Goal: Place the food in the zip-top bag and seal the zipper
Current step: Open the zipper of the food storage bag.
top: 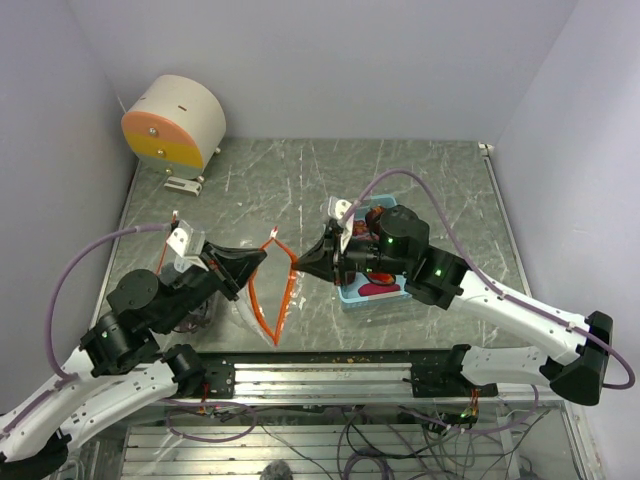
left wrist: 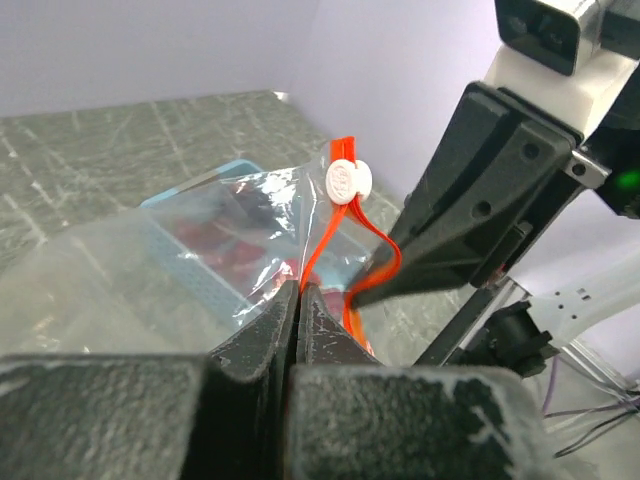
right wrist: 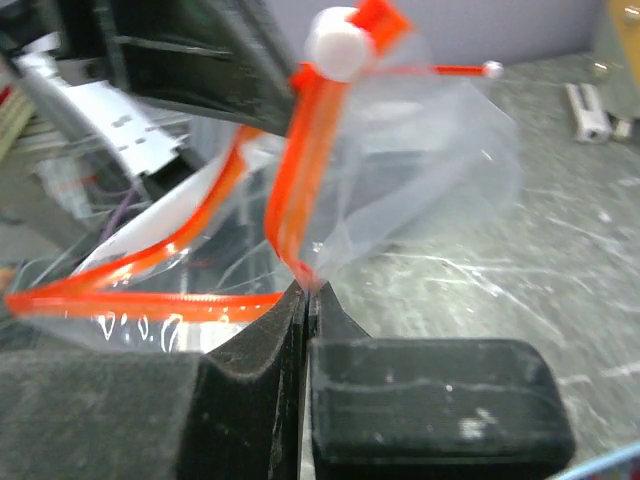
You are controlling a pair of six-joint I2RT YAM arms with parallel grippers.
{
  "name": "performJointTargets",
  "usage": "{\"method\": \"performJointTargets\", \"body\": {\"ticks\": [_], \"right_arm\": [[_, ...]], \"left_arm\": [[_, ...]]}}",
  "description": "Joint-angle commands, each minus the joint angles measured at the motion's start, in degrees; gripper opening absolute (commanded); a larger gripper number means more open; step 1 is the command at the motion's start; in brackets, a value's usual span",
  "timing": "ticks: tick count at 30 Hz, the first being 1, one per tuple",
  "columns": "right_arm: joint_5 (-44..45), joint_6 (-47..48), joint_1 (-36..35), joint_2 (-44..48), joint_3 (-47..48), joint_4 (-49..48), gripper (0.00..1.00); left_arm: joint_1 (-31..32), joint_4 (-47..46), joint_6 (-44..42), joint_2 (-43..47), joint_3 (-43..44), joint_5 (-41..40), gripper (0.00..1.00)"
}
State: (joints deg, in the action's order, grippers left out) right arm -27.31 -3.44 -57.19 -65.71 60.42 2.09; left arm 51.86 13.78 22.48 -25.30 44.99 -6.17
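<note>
Two tools, two zip-top bags, one blue tray

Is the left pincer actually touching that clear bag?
Touching. The left wrist view shows the left pincer shut on the zip-top bag, plastic pinched between its fingertips.

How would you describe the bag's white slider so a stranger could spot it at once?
On the grey marbled table, look to the middle, where the left tool and right tool pinch a clear zip-top bag by its orange-red zipper. The slider is the round white clip riding near the top of that strip, the only white piece on the bag.
</note>
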Motion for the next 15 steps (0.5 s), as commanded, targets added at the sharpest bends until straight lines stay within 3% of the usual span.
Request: {"method": "performJointTargets", "body": {"ticks": [1, 5, 8, 13, 15], "right_arm": [[19.2, -2.2, 0.1, -0.2, 1.4, 1.5, 0.00], [43.0, -6.8, 0.1, -3.3, 2.6, 5.0, 0.00], [54.0, -9.0, 0.1, -4.1, 1.9, 6.2, 0.00], [52.5, -7.7, 0.0, -4.8, 0.9, 4.7, 0.00], [43.0, -5.6, 0.0, -5.1, 0.3, 2.7, 0.12]], "left_arm": [[0.1, 7.9, -1.2, 0.6, 2.0, -6.3, 0.07], [0.0, 10.3, -0.4, -0.2, 2.5, -9.2, 0.07], [0.1, 14.1, 0.5, -1.2, 3.9, -13.0, 0.07], [0.1, 16.4, 1.2, -1.9, 5.1, -17.3, 0.07], [0.1, 15.2, 1.2, -1.8, 4.7, -17.8, 0.07]]}}
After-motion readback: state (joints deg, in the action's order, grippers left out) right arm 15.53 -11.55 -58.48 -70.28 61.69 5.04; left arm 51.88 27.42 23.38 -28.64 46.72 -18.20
